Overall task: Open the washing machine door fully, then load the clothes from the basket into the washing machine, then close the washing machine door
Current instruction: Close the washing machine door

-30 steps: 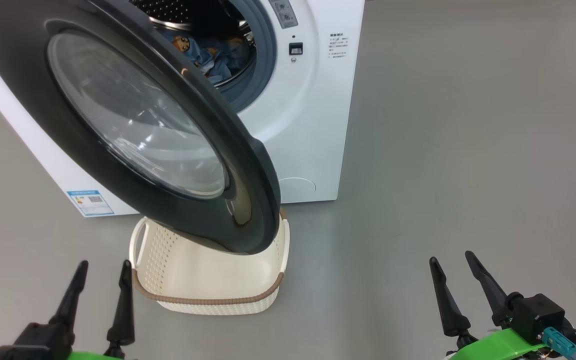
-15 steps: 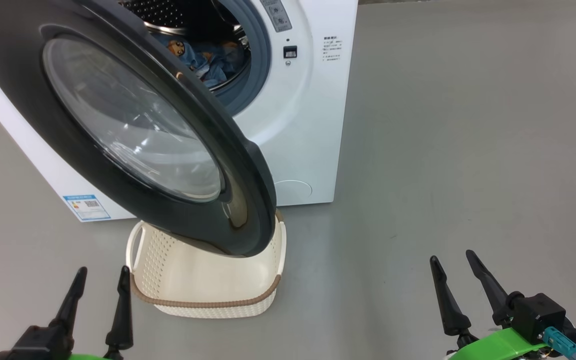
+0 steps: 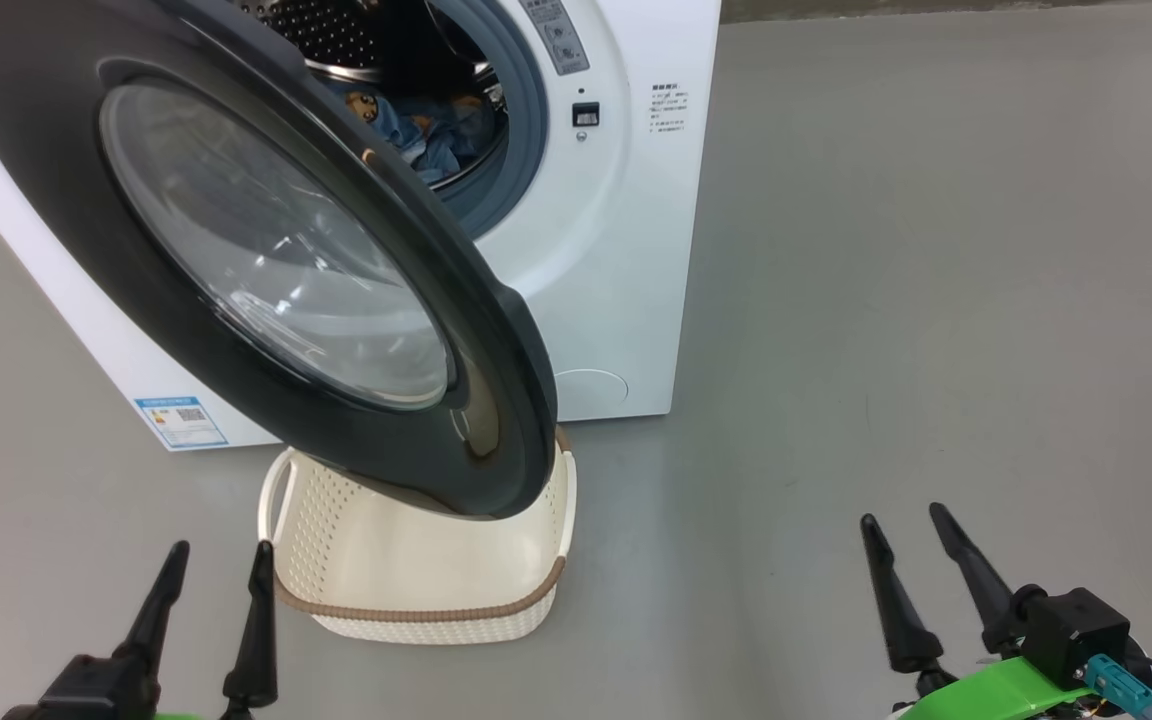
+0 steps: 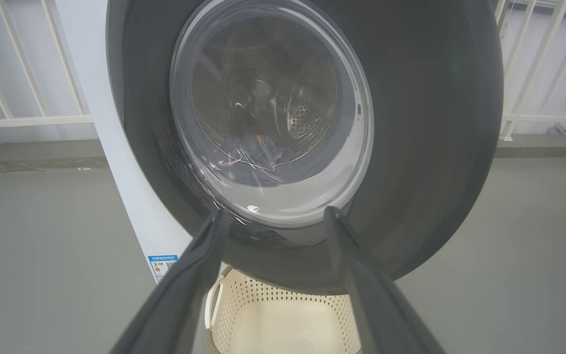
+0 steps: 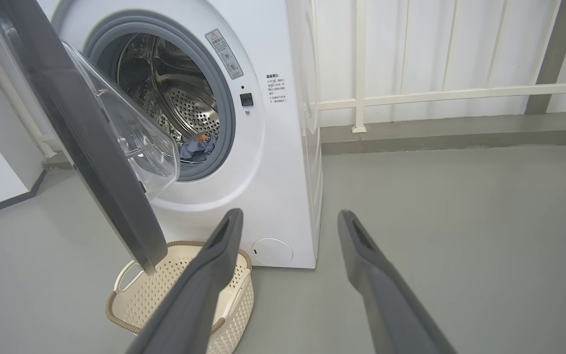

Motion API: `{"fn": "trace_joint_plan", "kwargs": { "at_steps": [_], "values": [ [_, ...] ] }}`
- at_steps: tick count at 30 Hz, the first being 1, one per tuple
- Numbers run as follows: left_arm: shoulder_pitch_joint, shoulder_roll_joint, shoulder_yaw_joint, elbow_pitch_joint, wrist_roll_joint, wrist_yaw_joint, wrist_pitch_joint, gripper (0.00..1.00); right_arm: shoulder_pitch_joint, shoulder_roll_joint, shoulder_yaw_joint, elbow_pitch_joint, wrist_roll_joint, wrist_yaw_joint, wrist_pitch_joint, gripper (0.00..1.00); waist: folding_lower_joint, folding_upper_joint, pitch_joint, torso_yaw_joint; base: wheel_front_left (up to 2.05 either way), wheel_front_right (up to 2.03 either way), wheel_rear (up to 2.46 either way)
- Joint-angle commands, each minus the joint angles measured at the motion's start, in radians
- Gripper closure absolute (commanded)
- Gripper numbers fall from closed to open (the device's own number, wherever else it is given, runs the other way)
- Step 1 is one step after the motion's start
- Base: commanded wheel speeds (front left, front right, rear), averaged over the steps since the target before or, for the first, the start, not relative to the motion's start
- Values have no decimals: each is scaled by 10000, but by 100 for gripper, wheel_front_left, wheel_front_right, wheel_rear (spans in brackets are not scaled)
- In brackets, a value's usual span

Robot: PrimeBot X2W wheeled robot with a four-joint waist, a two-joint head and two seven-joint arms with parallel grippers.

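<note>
The white washing machine (image 3: 626, 250) (image 5: 283, 162) stands ahead with its black-rimmed glass door (image 3: 266, 260) (image 4: 273, 113) (image 5: 91, 142) swung out over the basket. Light-blue clothes (image 3: 431, 125) (image 5: 195, 146) lie inside the steel drum. The cream basket (image 3: 416, 575) (image 4: 283, 319) (image 5: 165, 290) sits on the floor in front of the machine, with nothing visible inside it. My left gripper (image 3: 218, 548) (image 4: 273, 216) is open at the lower left, just left of the basket, fingers pointing at the door. At the lower right my right gripper (image 3: 904, 518) (image 5: 288, 216) stands open over bare floor.
A grey floor (image 3: 936, 250) stretches to the right of the machine. A white railing (image 5: 435, 91) and a wall stand behind the machine. A blue label sticker (image 3: 181, 420) sits low on the machine's front, left of the basket.
The head view has shifted slightly, so the machine, door and basket sit a little differently in the picture. Both grippers stay open and low.
</note>
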Motion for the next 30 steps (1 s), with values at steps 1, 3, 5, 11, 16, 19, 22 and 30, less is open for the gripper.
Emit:
{"fn": "trace_joint_plan", "kwargs": {
  "at_steps": [1,3,5,11,16,19,22,30],
  "values": [
    [-60,160,296,-186,-132,-26,-64,0,-28,-26,240,-207,62,17,-122,100,0,-1,-9,3,0,0,0],
    [-38,166,290,-194,-151,-26,-64,0,-19,-26,215,-214,102,17,-122,100,0,-1,-39,5,0,0,0],
    [-13,165,287,-195,-163,-26,-64,0,-5,-26,192,-231,198,17,-122,100,0,-1,-72,3,0,0,0],
    [33,160,282,-180,-209,-26,-64,0,-124,-26,21,-1165,725,17,-122,100,0,-1,-126,-3,0,0,0],
    [21,169,297,-161,-272,-26,-64,0,-455,-26,194,-2946,936,17,-122,100,0,-1,-96,-18,0,0,0],
    [-27,152,285,-163,-302,-26,-64,0,-696,-26,635,-4009,959,17,-122,100,0,-1,-63,4,0,0,0],
    [-60,122,239,-167,-331,-26,-64,0,-889,-128,1365,-4717,1265,17,-122,100,0,-1,-25,61,0,0,0],
    [-237,87,24,-58,-432,-27,-65,0,-1806,-804,3589,-5500,1602,17,-122,100,0,-1,85,427,0,0,0]
  ]
}}
